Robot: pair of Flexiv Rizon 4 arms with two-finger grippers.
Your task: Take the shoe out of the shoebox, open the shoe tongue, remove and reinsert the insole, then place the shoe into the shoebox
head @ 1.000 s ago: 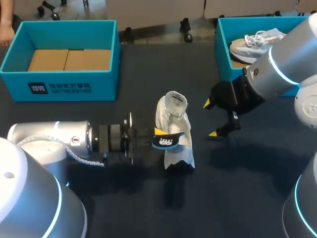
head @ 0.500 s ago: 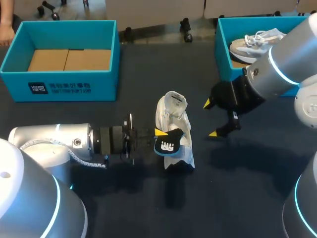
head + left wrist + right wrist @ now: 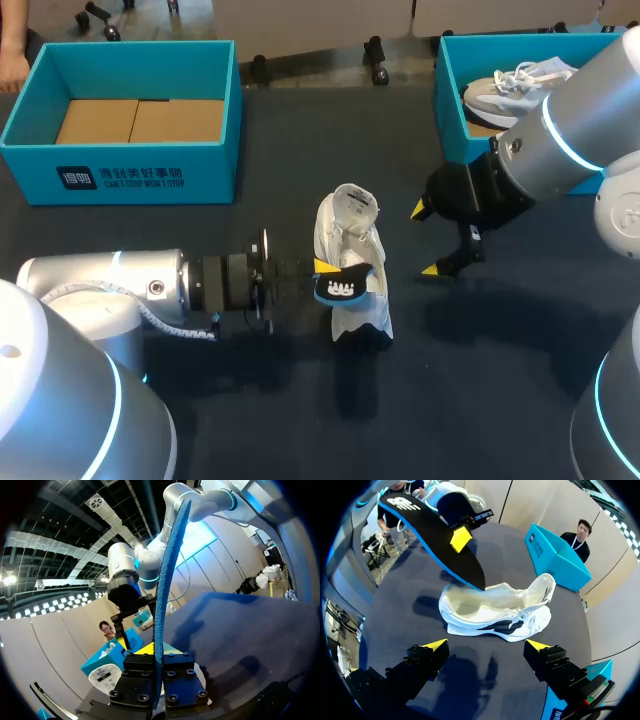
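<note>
A white shoe (image 3: 350, 250) lies on the dark table, its tongue (image 3: 352, 205) pulled open toward the far side. My left gripper (image 3: 318, 276) is shut on a black insole with a blue edge (image 3: 343, 286), held just above the shoe's near end. In the left wrist view the insole (image 3: 167, 570) stands edge-on between the fingers of the gripper (image 3: 157, 655). My right gripper (image 3: 425, 240) hangs open to the right of the shoe. Its wrist view shows the shoe (image 3: 497, 612) ahead of the open gripper (image 3: 487, 647), with the insole (image 3: 432, 540) slanting above it.
A teal shoebox (image 3: 215, 150) with a bare cardboard floor stands at the back left. A second teal box (image 3: 450, 90) at the back right holds another pale shoe (image 3: 515, 82), just behind my right arm.
My left gripper has rolled the insole, whose printed face turned more toward the camera. The right arm and the shoe have stayed put.
</note>
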